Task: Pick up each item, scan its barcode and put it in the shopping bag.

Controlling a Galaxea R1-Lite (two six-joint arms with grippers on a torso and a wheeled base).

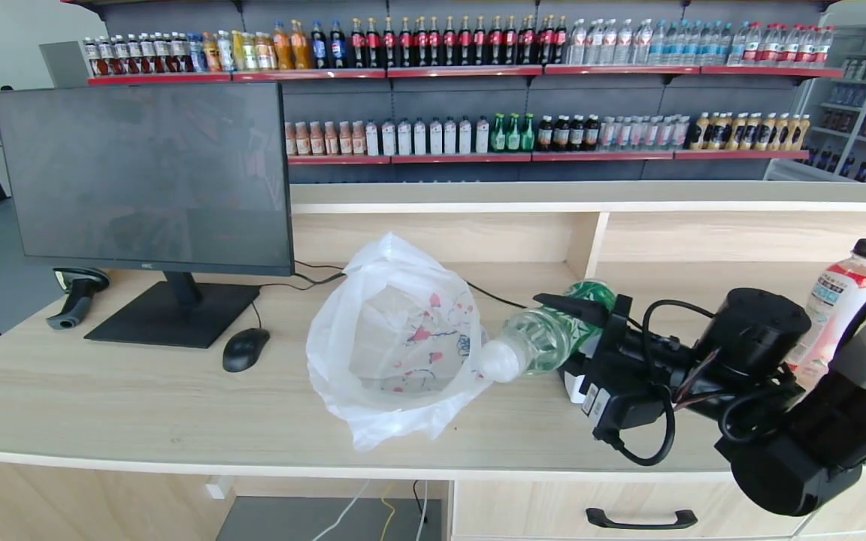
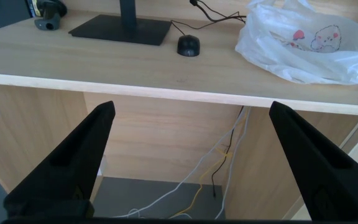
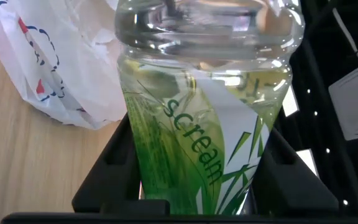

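Note:
My right gripper (image 1: 570,330) is shut on a clear bottle with a green label (image 1: 538,334), held lying sideways just above the counter. Its white cap points at the white shopping bag (image 1: 395,338) and almost touches the bag's right side. In the right wrist view the bottle (image 3: 210,124) sits between the two black fingers (image 3: 114,168), with the bag (image 3: 61,62) just beyond. My left gripper (image 2: 191,162) is held open and level just off the counter's front edge, holding nothing. A pink-labelled bottle (image 1: 835,300) stands upright at the far right.
On the wooden counter (image 1: 140,406), a monitor (image 1: 147,180) stands at the left, with a black mouse (image 1: 245,349) in front and a handheld scanner (image 1: 76,297) on its stand beside it. Cables hang under the counter (image 2: 225,162). Drink shelves fill the background.

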